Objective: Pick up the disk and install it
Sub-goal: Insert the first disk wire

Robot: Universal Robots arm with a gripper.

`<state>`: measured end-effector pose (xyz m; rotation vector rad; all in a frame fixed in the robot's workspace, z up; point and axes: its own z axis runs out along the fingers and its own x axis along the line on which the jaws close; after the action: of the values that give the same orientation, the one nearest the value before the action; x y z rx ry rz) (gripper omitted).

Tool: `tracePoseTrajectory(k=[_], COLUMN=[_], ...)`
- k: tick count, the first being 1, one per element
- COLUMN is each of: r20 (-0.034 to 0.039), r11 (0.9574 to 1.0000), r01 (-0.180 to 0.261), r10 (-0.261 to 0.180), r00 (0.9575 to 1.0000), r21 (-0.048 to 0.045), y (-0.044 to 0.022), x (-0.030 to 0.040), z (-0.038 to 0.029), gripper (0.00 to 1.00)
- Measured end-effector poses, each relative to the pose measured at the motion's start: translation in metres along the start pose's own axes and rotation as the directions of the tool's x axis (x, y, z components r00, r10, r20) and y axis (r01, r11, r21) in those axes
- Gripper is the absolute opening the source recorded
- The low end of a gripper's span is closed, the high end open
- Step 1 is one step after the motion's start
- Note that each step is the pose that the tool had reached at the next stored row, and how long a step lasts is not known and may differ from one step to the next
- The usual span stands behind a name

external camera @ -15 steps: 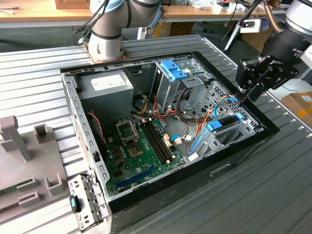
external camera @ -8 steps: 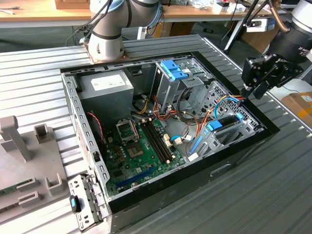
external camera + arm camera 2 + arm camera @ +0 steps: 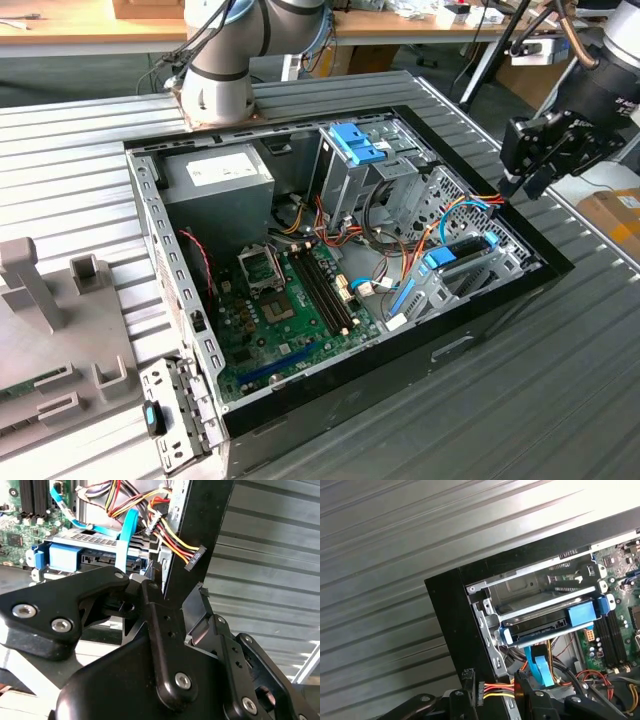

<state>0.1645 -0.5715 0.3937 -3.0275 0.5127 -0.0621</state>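
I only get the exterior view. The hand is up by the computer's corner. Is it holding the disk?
Observer: No, the hand is off it. The first wrist view shows the disk sitting in the metal cage, blue-framed at both ends.
Operator: What's that blue strip near it?
Observer: The second wrist view shows a flat blue cable curving over the disk.
Operator: Is anything dangling?
Observer: Yes. In that same view a black plug on red and yellow wires hangs free beside the case's black wall.
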Motion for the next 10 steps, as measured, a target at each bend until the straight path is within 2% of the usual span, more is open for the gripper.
tracePoseTrajectory(k=[2,4,5,6,8,10], r20=[-0.0114,-0.0311,-0.0391,-0.0441,-0.0461,-0.0462], r11=[0.9999,0.9993,0.9988,0.9985,0.9978,0.9974], r01=[0.001,0.002,0.003,0.003,0.003,0.002], r10=[0.000,-0.001,-0.001,-0.001,0.000,0.001], r00=[0.9999,0.9995,0.9992,0.9990,0.9989,0.9989], r21=[0.0140,0.0386,0.0491,0.0555,0.0670,0.0718], y=[0.0009,0.0033,0.0049,0.0063,0.0095,0.0107], x=[0.0000,-0.0002,-0.0005,-0.0007,-0.0009,-0.0008], z=[0.0003,0.0006,0.0009,0.0011,0.0028,0.0043], gripper=[0.44,0.44,0.44,0.44,0.44,0.44])
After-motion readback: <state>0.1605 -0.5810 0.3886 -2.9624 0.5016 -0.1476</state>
